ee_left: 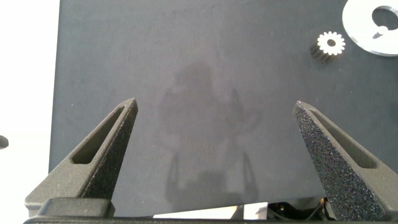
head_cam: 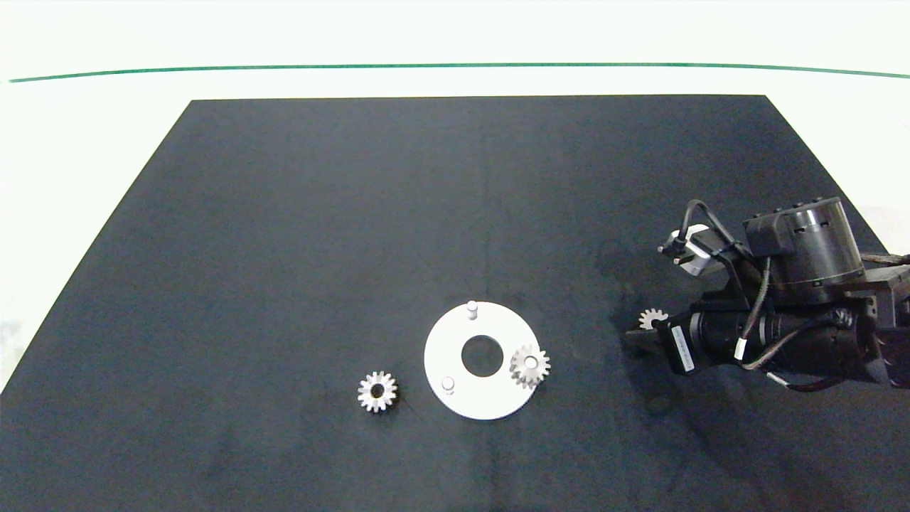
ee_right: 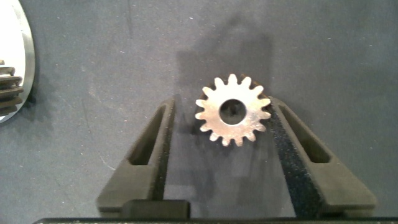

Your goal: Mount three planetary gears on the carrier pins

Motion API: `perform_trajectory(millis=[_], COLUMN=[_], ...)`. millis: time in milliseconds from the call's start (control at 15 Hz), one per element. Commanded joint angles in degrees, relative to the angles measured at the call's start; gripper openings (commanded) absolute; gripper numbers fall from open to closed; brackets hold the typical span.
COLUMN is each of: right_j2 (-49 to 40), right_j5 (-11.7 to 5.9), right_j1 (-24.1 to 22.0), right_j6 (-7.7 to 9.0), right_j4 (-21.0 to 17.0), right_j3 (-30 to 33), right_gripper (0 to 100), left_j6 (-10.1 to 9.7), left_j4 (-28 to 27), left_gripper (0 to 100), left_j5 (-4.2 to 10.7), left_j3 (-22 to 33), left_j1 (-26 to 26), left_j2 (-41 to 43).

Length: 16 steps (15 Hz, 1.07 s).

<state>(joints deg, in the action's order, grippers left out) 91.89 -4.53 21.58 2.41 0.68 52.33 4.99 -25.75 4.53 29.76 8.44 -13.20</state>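
Observation:
The white carrier disc (head_cam: 442,347) lies on the black mat with two bare carrier pins, one at the far side (head_cam: 471,309) and one at the near left (head_cam: 448,384). One planetary gear (head_cam: 530,365) sits on the third pin at the right. A second gear (head_cam: 377,391) lies flat on the mat left of the disc. A third gear (ee_right: 232,111) lies on the mat between the fingers of my right gripper (ee_right: 221,106), which is open; one finger touches its teeth, the other stands off. My left gripper (ee_left: 215,104) hangs open over bare mat.
The black mat (head_cam: 284,249) covers most of the white table. The right arm's body (head_cam: 782,313) hides part of the third gear (head_cam: 652,318) in the head view. The left wrist view shows the loose gear (ee_left: 331,43) and the disc's rim (ee_left: 357,25).

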Motion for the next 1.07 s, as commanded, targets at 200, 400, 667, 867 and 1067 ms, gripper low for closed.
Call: perform_trajectory(millis=[200, 400, 667, 867, 1067], right_j2=[0.66, 0.83, 1.01, 1.01, 1.01], right_j5=[0.05, 0.05, 0.14, 0.05, 0.05], right_j1=[-0.31, -0.40, -0.84, -0.84, -0.84], right_j6=[-0.04, -0.13, -0.04, -0.04, -0.13], right_j4=[0.11, 0.11, 0.11, 0.11, 0.11], right_j3=[0.05, 0.05, 0.14, 0.14, 0.05], right_gripper=[46, 40, 32, 26, 20], left_j6=[0.02, 0.02, 0.02, 0.02, 0.02], left_j4=[-0.18, -0.18, -0.18, -0.18, -0.27], left_gripper=[100, 100, 100, 100, 100], left_j5=[0.04, 0.04, 0.04, 0.04, 0.04], left_j3=[0.04, 0.04, 0.04, 0.13, 0.13], left_j1=[0.00, 0.00, 0.00, 0.00, 0.00], left_j2=[-0.07, -0.24, -0.16, -0.24, -0.16])
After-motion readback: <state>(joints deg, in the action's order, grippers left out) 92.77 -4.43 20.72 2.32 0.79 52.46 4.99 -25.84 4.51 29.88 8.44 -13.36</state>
